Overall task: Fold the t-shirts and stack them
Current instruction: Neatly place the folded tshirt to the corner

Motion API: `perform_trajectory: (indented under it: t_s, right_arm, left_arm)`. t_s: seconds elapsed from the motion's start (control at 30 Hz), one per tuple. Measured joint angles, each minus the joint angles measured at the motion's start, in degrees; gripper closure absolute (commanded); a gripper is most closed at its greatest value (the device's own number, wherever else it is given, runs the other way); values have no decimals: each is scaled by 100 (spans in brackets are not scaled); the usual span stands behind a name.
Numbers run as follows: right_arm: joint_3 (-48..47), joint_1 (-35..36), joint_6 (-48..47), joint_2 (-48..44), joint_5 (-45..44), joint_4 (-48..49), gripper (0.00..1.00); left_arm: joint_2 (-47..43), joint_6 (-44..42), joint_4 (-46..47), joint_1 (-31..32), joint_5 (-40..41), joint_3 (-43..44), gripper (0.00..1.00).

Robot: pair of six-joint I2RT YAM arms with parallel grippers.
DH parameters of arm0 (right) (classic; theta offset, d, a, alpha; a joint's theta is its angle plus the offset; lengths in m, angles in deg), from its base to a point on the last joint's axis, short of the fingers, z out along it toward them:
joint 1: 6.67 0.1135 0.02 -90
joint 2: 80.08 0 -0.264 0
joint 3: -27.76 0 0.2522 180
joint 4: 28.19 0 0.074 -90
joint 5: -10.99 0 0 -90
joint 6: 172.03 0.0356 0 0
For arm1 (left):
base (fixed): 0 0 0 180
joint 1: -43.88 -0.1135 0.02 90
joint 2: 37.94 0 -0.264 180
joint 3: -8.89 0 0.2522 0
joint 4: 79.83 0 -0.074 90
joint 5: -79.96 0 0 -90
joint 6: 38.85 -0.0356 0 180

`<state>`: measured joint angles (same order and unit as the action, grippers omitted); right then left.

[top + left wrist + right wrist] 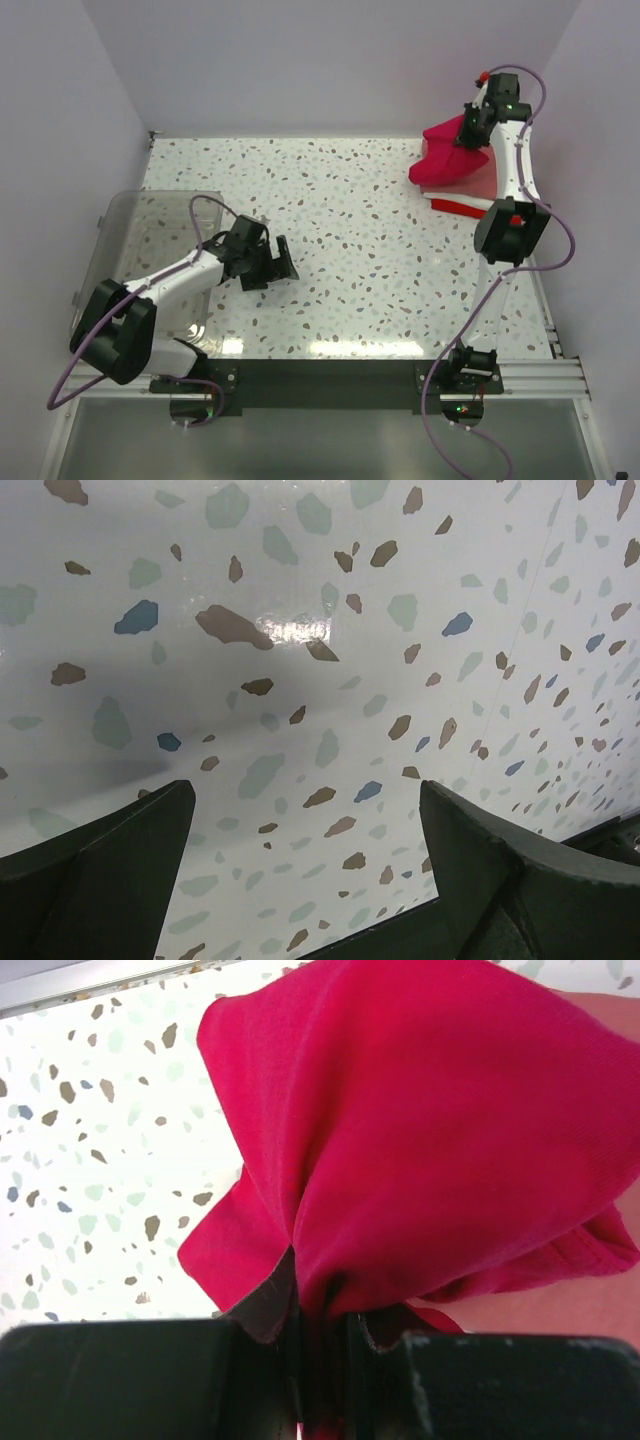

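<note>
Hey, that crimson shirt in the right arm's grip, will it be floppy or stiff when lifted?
Likely floppy: the crimson shirt bunches into folds where the right tool pinches it. Probably light, since that one pinch holds the gathered cloth up. Its hanging edge might drag the folded pink shirt beneath.

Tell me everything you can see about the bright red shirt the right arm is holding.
The crimson shirt is soft, matte knit cloth, bunched, not folded. The right pincer is shut on a gathered fold; the rest billows out loosely, a ribbed edge showing. It hangs at the far right corner of the table over a folded pile of pink, white and red; whether they touch is unclear.
</note>
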<state>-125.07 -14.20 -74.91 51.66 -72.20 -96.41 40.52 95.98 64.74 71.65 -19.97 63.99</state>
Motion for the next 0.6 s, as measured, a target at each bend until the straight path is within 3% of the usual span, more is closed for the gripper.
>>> perform_trajectory:
  t_s: [0.27, 0.3, 0.33, 0.37, 0.6]
  right_arm:
    - [-9, -98, 107, 0, -752, 4, 98]
    - [-9, -118, 136, 0, -872, 4, 87]
    - [-9, -133, 157, 0, -1010, 11, 28]
    - [-9, -149, 186, 0, -1147, 26, 2]
    - [490, -225, 227, -330, -1867, 317, 2]
  left_arm:
    - [-177, 0, -238, -2, 79, 0, 0]
    - [-210, 0, -293, -2, 101, 0, 0]
    - [-256, -2, -367, 0, 125, 0, 0]
    - [-306, -4, -439, 0, 155, 0, 0]
    - [-654, -74, -887, -2, 459, 127, 0]
